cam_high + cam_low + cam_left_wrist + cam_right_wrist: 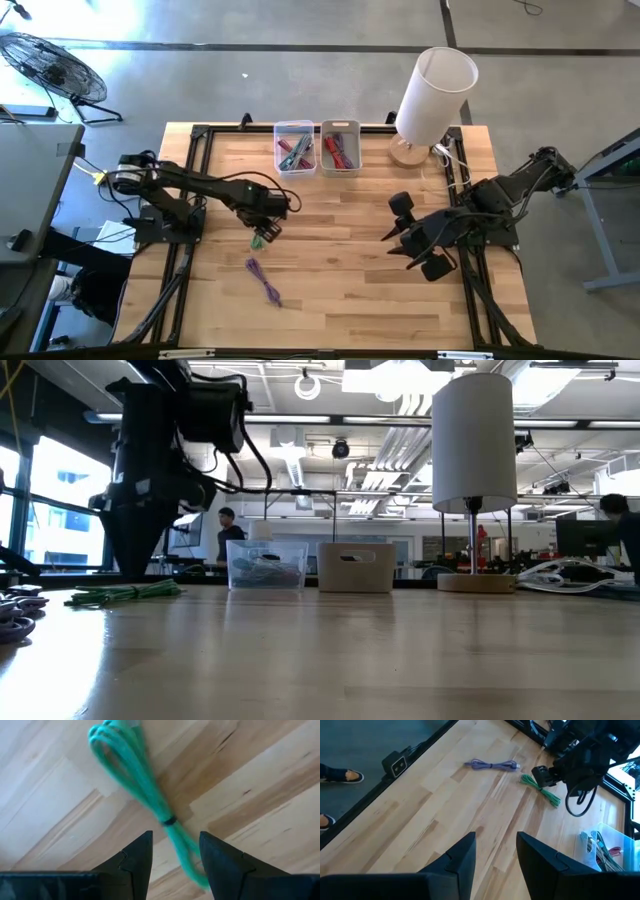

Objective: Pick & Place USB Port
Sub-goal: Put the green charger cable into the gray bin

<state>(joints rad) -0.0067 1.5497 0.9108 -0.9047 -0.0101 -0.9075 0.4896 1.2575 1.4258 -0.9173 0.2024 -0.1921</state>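
Presently the green cable [145,785], a bundled USB lead bound by a dark tie, is lying flat on the desk [350,260] toward its left side, in front of the clear bin [294,148] and well apart from it. The left hand [268,215] is hovering directly over this bundle; in the left wrist view its two fingers are standing apart, straddling the thin tail just past the tie, with nothing gripped. From the low view the bundle is resting on the wood and the hand is poised above it, not yet closed.

A second bundle, the purple cable [264,281], is lying nearer the front edge, separate from the green one. Beside the clear bin, the white bin [341,146] is sitting at the back edge, both holding coloured cables. A lamp [432,95] is standing at the back right corner.

The right hand [415,245] is waiting over the right side of the desk, fingers parted and empty.

Risks, as judged from this position: the fingers are framing the narrow tail rather than the thick looped body, so a closure here could pinch only one or two strands and let the bundle sag, swing or slip free during the lift. A dangling loop could also catch on a bin rim at placement. Descending too far could drive the fingertips into the wood.
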